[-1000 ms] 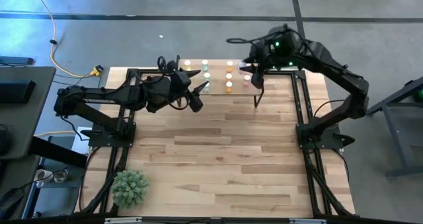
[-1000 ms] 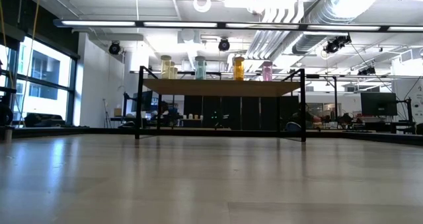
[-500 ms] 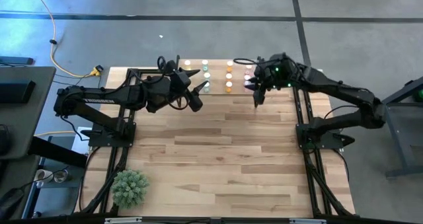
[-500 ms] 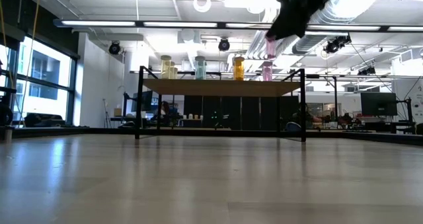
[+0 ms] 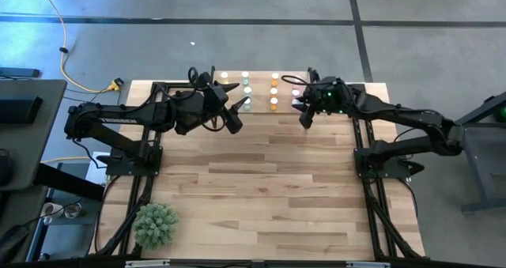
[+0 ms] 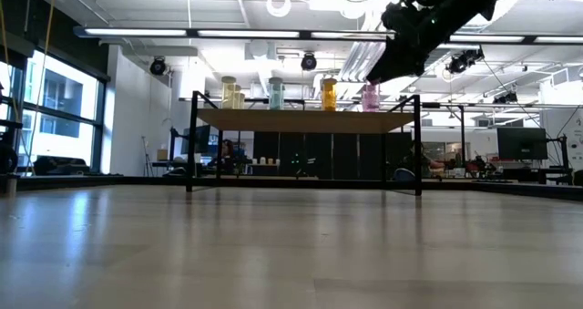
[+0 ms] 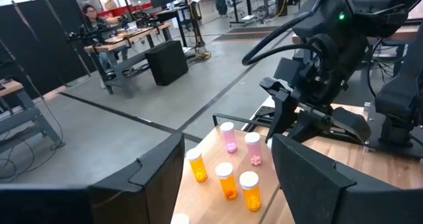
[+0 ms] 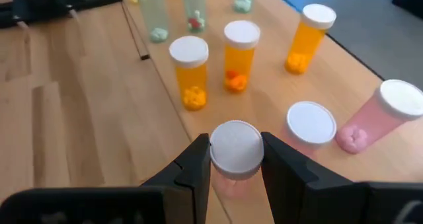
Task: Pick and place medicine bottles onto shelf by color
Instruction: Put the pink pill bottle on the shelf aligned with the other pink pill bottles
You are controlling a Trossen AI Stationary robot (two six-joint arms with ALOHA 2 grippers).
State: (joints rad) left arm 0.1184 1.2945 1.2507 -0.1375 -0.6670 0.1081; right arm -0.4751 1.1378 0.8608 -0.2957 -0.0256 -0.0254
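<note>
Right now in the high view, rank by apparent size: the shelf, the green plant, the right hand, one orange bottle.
1. Shelf.
2. Green plant.
3. Right hand, smaller than the plant, though it sits higher, nearer the camera, so unsure.
4. Orange bottle, clearly smallest.

Orange bottles (image 8: pixel 188 72) and pink bottles (image 8: pixel 383 115) carry white caps (pale green ones (image 8: pixel 153 12) stand behind). The shelf (image 8: pixel 264 105) is light wood. The right gripper (image 8: pixel 236 159) is black.

Between the right gripper's (image 8: pixel 236 159) dark fingers, only the white cap and a sliver of the pink plastic medicine bottle (image 8: pixel 236 159) show; its body is hidden below. Beyond them, the pale green bottles (image 8: pixel 173 9) are cut off at the frame edge, all but one cap unseen.
</note>
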